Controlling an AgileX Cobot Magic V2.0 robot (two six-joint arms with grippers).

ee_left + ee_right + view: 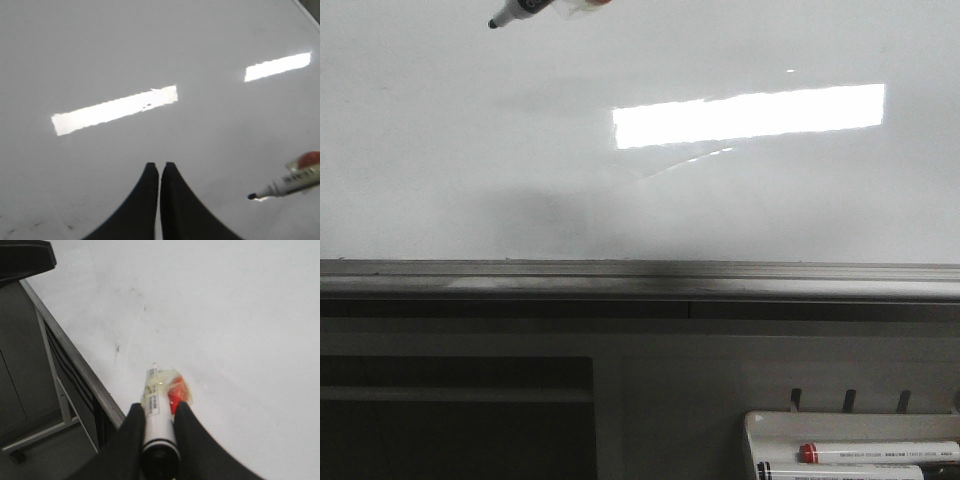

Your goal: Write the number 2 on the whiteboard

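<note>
Front view, tray (pixel 752 430) holding markers (pixel 880 452)

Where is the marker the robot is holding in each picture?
Front view: the marker pokes in at the top edge, tip down-left.
Left wrist view: it sits at the right edge, above the whiteboard.
Right wrist view: gripped by the right gripper, low centre.
Shared landmark: the glossy whiteboard under it.
</note>
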